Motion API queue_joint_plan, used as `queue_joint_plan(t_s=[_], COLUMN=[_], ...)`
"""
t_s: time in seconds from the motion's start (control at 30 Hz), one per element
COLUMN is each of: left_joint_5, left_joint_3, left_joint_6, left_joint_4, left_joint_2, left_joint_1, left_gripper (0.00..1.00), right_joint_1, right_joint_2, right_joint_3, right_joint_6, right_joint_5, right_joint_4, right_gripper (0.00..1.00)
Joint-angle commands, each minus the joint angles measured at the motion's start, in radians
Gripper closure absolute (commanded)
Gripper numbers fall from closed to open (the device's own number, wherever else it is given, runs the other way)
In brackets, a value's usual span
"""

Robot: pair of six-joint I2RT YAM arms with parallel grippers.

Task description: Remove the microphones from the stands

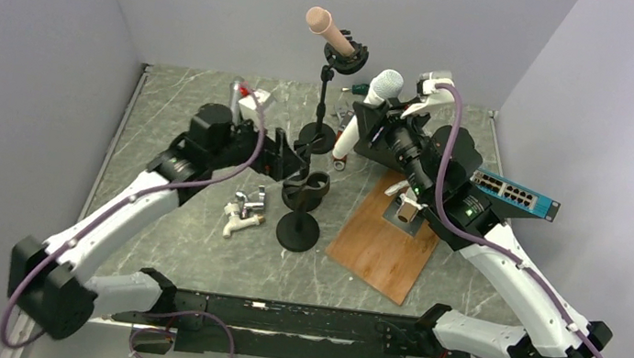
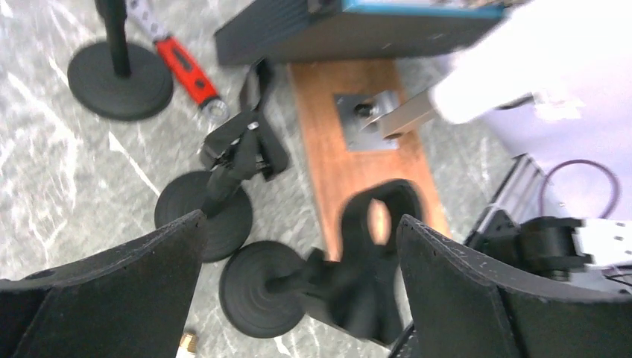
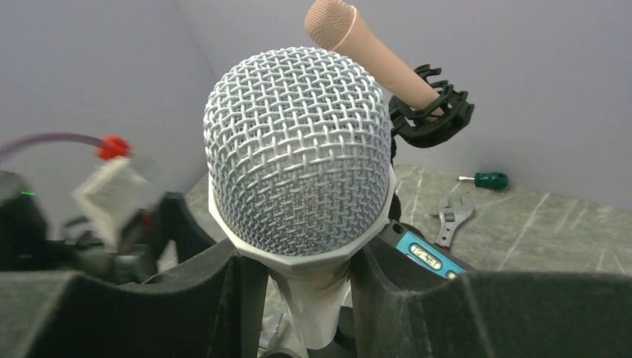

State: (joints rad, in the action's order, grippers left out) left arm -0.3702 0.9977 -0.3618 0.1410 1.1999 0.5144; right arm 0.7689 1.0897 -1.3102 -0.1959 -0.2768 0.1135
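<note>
My right gripper (image 1: 375,120) is shut on the neck of a white microphone (image 1: 368,112) with a silver mesh head (image 3: 298,156), and holds it tilted above the table, clear of any clip. A short black stand (image 1: 298,229) stands mid-table with an empty clip (image 1: 307,187). My left gripper (image 1: 297,163) is open beside that clip. In the left wrist view the clip (image 2: 376,246) lies between my open fingers (image 2: 462,291) without touching them. A tan microphone (image 1: 330,33) sits in the clip of a taller stand (image 1: 318,133) at the back.
A wooden board (image 1: 384,239) with a metal hinge lies right of the stand. A blue network switch (image 1: 515,194) sits at the right. A metal tap (image 1: 244,211) lies left of the stand. A red-handled wrench (image 3: 451,216) and a green screwdriver (image 3: 488,180) lie further back.
</note>
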Motion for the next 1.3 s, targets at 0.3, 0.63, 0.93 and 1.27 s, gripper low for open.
queue_joint_plan(t_s=[0.3, 0.63, 0.93, 1.27], left_joint_5=[-0.237, -0.141, 0.062, 0.030], left_joint_3=[0.167, 0.155, 0.170, 0.175], left_joint_6=[0.044, 0.091, 0.080, 0.058], left_joint_4=[0.131, 0.267, 0.351, 0.306], left_joint_2=[-0.296, -0.324, -0.347, -0.309], left_joint_1=[-0.011, -0.010, -0.010, -0.010], left_gripper=[0.03, 0.23, 0.38, 0.53], right_joint_1=[-0.002, 0.006, 0.016, 0.038], right_joint_2=[0.128, 0.269, 0.318, 0.336], right_joint_3=[-0.061, -0.021, -0.022, -0.012], right_joint_6=[-0.270, -0.543, -0.572, -0.546], right_joint_5=[0.405, 0.691, 0.720, 0.723], right_joint_4=[-0.206, -0.446, -0.456, -0.443], right_gripper=[1.00, 1.00, 1.00, 1.00])
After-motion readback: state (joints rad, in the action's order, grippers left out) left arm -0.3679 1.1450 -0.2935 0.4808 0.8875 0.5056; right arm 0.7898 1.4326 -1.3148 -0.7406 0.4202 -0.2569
